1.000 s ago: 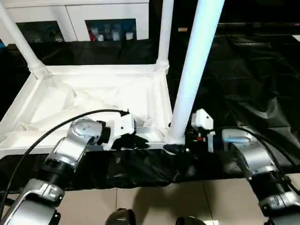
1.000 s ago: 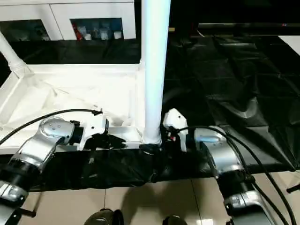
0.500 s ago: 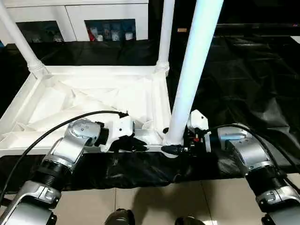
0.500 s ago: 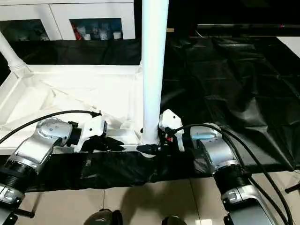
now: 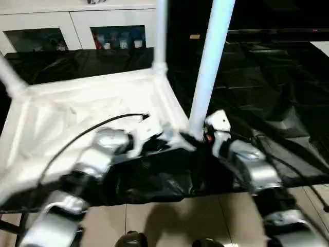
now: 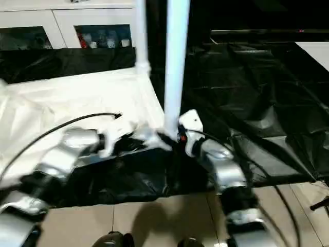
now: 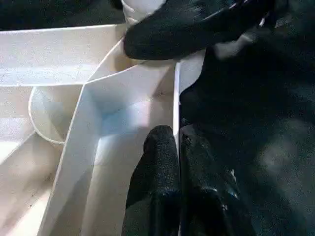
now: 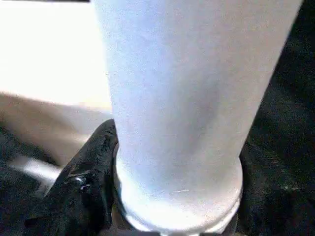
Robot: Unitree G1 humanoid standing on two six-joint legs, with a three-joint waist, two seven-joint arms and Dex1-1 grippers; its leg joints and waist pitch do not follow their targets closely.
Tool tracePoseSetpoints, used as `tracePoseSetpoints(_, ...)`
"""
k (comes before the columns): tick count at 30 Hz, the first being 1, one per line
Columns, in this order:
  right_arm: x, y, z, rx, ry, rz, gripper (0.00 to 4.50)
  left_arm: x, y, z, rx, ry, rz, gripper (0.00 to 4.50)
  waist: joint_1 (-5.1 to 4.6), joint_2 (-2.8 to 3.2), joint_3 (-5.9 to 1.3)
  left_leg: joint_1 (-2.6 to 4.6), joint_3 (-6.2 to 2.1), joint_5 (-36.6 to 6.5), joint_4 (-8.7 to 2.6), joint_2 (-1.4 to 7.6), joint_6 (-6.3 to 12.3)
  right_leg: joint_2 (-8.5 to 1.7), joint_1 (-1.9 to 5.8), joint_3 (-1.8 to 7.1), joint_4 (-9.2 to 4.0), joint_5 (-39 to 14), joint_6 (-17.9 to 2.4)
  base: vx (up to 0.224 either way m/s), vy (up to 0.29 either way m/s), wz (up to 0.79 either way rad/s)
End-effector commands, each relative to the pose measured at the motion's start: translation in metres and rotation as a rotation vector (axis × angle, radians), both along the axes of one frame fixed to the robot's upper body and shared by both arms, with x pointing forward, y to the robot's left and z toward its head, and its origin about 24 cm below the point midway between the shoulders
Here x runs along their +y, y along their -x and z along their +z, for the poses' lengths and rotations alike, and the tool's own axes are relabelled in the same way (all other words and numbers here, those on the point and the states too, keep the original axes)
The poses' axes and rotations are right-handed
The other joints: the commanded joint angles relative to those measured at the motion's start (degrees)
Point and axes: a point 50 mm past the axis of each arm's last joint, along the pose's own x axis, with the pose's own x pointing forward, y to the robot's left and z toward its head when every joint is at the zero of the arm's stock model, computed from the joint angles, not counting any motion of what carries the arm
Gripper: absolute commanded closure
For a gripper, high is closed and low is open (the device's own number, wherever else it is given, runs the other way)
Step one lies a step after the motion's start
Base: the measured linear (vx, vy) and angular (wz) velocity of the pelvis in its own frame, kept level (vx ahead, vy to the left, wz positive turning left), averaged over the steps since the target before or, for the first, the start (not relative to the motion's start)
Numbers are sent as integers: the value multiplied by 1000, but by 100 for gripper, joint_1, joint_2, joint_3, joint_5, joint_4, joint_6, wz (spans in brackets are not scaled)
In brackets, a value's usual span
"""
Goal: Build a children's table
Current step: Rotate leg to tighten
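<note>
1. The children's table top (image 5: pixel 87 110) is seen lying upside down, ribbed underside up, on the black-draped table (image 5: pixel 272 77), near the edge closest to the robot.
2. Three legs are seen standing up from corner sockets: one at the far left corner (image 5: pixel 11 82), one at the far right corner (image 5: pixel 161 36), and one at the near right corner (image 5: pixel 208 72).
3. The near left corner is blurred and partly hidden behind the left forearm, so whether a fourth leg is fitted there cannot be told; none is seen rising from it.
4. The left gripper (image 7: pixel 178 152) is held with its fingers pressed together, astride the thin near rim wall of the top; whether the wall is actually pinched between them cannot be made out.
5. The right gripper (image 5: pixel 198 139) is placed at the base of the near right leg, and in the right wrist view its black fingers (image 8: pixel 88 167) are seen on either side of the flared end; they are judged to be clamped around it.
6. The near right leg is seen leaning slightly, so it is judged to be in the course of being seated or tightened in its socket.
7. The task is judged to be well advanced: at least three legs are in place, and what is left is the securing of this leg, possibly a fourth leg, and the turning of the table onto its feet.
8. A white cabinet (image 5: pixel 77 25) with glass doors is seen behind the work.
</note>
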Motion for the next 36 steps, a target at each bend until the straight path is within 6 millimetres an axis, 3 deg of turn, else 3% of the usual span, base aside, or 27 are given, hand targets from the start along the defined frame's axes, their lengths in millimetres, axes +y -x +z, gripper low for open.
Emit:
tracePoseSetpoints(1, 25, 6, -18, 83, 2, -18, 175, -12, -8, 8, -58, 27, 84, 450, -23, 1, -368, 252, -351, -2399, -551, 486, -441, -499, 94, 309, -525, -2158, -1098, 0, 0, 0)
tracePoseSetpoints(3, 35, 1, -12, 66, -18, -50, 175, -20, -7, 8, -57, 47, 70, 450, -27, 8, -370, 240, -350, -2407, -564, 484, -420, -490, 103, 303, -528, -2095, -1050, 0, 0, 0)
tracePoseSetpoints(4, 35, 1, -12, 65, -18, -51, 175, -20, -7, 8, -57, 47, 70, 450, -27, -18, -373, 242, -341, -2385, -565, 486, -388, -484, 93, 311, -524, -2001, -1038, 0, 0, 0)
tracePoseSetpoints(6, 40, -3, -6, 35, -44, -52, 119, -23, -4, 7, -56, 59, 33, 450, -31, -29, -373, 239, -329, -2352, -558, 480, -346, -495, 95, 316, -531, -1938, -1041, 0, 0, 0)
tracePoseSetpoints(8, 41, -5, -2, 31, -72, -34, 95, -22, -1, 7, -77, 59, -13, 450, -31, -28, -376, 210, -326, -2212, -567, 484, -278, -487, 117, 319, -517, -1793, -1039, 0, 0, 0)
tracePoseSetpoints(14, 26, -4, 1, -20, -11, 61, 61, -7, 3, 3, -84, 41, -73, 450, -54, -43, -394, 177, -278, -1742, -533, 481, -17, -475, 148, 324, -475, -1377, -1172, 0, 0, 0)
tracePoseSetpoints(22, -1, 11, 7, -25, 48, 409, 61, 12, 15, 7, -27, 54, -260, 450, 31, -11, -428, 149, -235, -1164, -471, 507, 350, -432, 196, 287, -346, -520, -1507, 0, 0, 0)
tracePoseSetpoints(25, -8, 25, 9, 11, 86, 628, 61, 21, 17, 10, -1, 27, -336, 450, 64, 52, -445, 187, -234, -1256, -477, 526, 339, -412, 187, 275, -341, -444, -1565, 0, 0, 0)
tracePoseSetpoints(28, -11, 32, 12, 38, 82, 734, 61, 25, 17, 11, 14, 16, -371, 450, 94, 41, -434, 171, -242, -1424, -492, 525, 282, -432, 208, 275, -348, -519, -1622, 0, 0, 0)
tracePoseSetpoints(29, -12, 35, 15, 48, 84, 783, 61, 27, 18, 12, 21, 11, -391, 450, 121, 89, -435, 194, -248, -1554, -496, 532, 231, -443, 195, 279, -362, -684, -1620, 0, 0, 0)
tracePoseSetpoints(30, -13, 36, 16, 51, 86, 805, 61, 28, 18, 12, 24, 9, -401, 450, 114, 71, -430, 204, -237, -1621, -504, 537, 196, -436, 186, 283, -379, -751, -1617, 0, 0, 0)
tracePoseSetpoints(31, -14, 37, 16, 53, 90, 818, 77, 28, 18, 12, 28, 8, -407, 450, 144, 94, -433, 225, -238, -1698, -504, 547, 117, -449, 172, 293, -378, -804, -1623, 0, 0, 0)
tracePoseSetpoints(34, -16, 38, 17, 71, 108, 851, 88, 29, 18, 13, 37, -2, -424, 450, 157, 77, -431, 210, -245, -1738, -515, 541, 27, -463, 180, 297, -380, -877, -1618, 0, 0, 0)
tracePoseSetpoints(36, -17, 39, 17, 83, 118, 870, 122, 29, 18, 13, 42, -5, -433, 450, 168, 77, -438, 221, -238, -1741, -514, 543, -15, -460, 173, 298, -377, -855, -1620, 0, 0, 0)
